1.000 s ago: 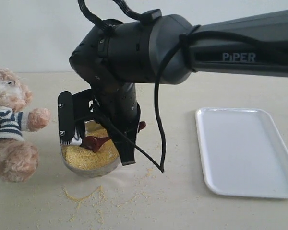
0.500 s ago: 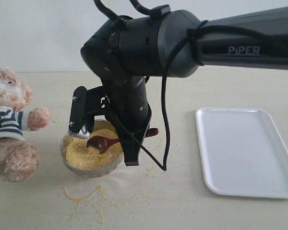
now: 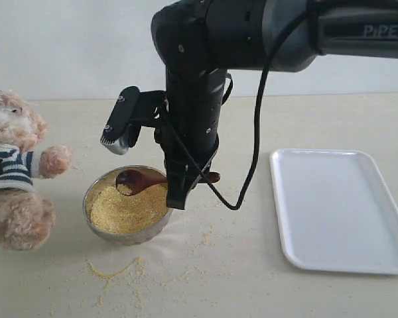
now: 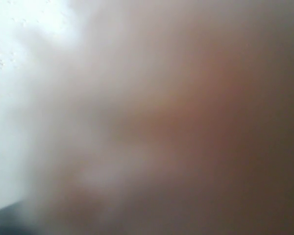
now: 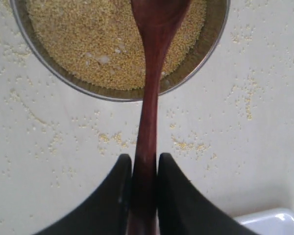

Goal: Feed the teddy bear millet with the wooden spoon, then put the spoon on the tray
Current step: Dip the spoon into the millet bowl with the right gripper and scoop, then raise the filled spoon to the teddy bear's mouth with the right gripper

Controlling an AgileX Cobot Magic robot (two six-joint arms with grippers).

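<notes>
text: "PiPER", white letters | on: right arm (image 3: 331, 30), black link | place: exterior view, 2 o'clock | other readable marks: none

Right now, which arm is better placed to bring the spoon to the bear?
Right. The right gripper holds the wooden spoon by its handle above the millet; the left gripper holds the bear.
</notes>
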